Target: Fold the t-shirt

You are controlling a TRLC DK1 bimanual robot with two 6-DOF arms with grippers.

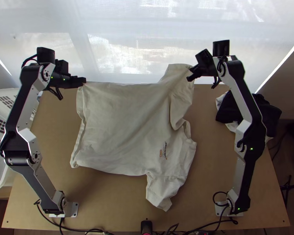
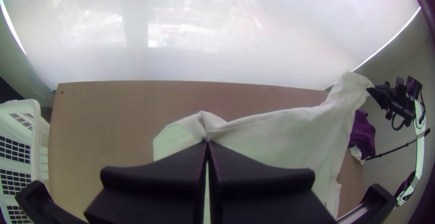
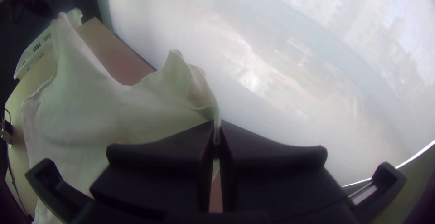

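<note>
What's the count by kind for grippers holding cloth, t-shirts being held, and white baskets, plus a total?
Grippers holding cloth: 2, the left gripper and the right gripper
T-shirts being held: 1, the pale t-shirt between them
White baskets: 1, the basket beside the table
Total: 4

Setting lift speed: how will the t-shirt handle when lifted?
Probably floppy: the t-shirt creases between the left gripper and right gripper. Likely light for its size; the cloth looks thin. The unheld sleeve on the table may trail.
</note>
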